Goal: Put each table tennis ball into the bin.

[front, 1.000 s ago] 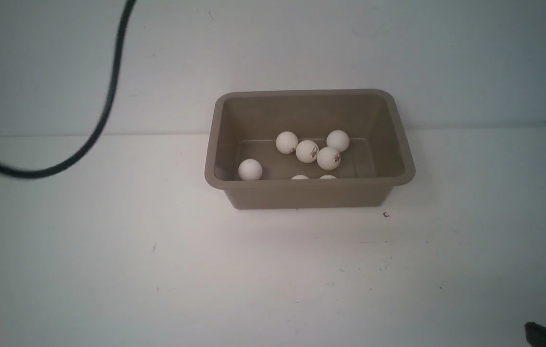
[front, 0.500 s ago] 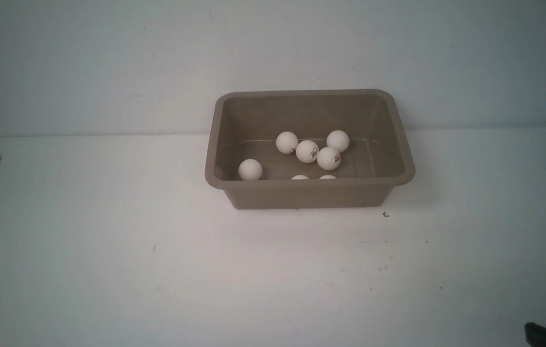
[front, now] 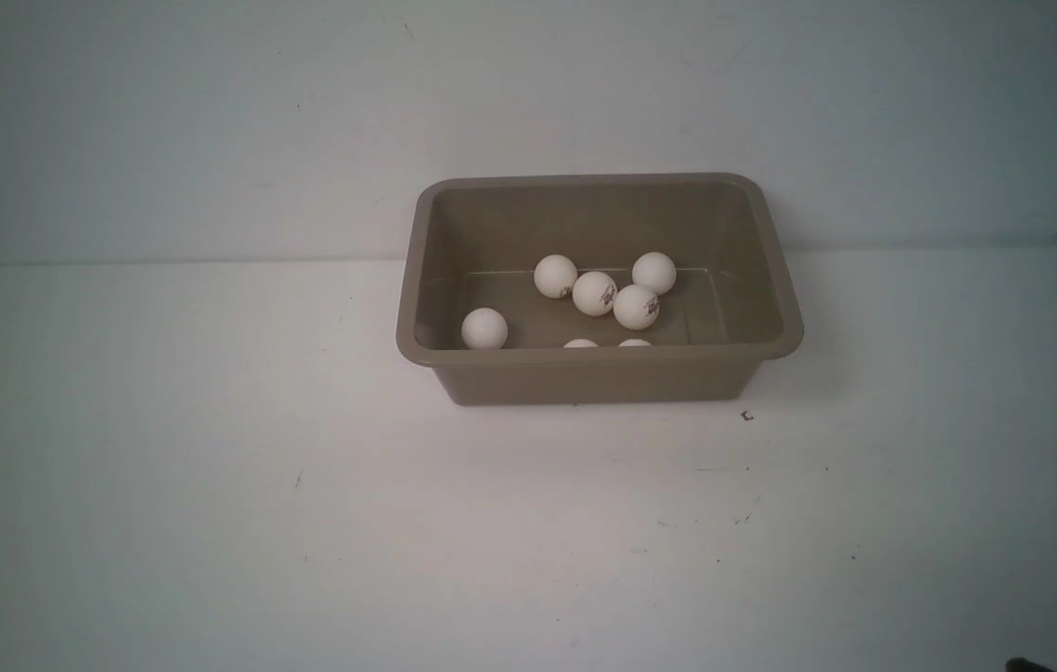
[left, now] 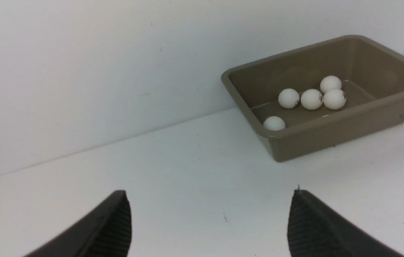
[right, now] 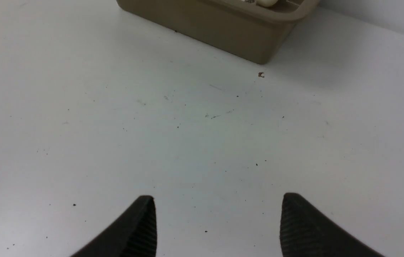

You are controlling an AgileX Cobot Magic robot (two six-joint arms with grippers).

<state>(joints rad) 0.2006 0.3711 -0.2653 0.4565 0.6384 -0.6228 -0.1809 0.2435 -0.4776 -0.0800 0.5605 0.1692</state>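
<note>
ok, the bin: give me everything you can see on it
The bin is a taupe, plastic-looking rectangular tub with rounded corners, a flared rim and sloping walls. It stands upright and open on the white table, its far side close to the back wall. Inside lie table tennis balls: four clustered, one apart towards the robot's left, two more peeking above the near rim. Neither tool touches it.

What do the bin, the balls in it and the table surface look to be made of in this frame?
The bin looks like moulded plastic, taupe with a dull satin finish: rounded corners, flared rim, one piece. The table tennis balls look like thin matte white plastic, smooth, some with a small dark printed logo. The table looks like a white matte laminate or painted board, with specks and faint scuffs; the exact material cannot be told.
</note>
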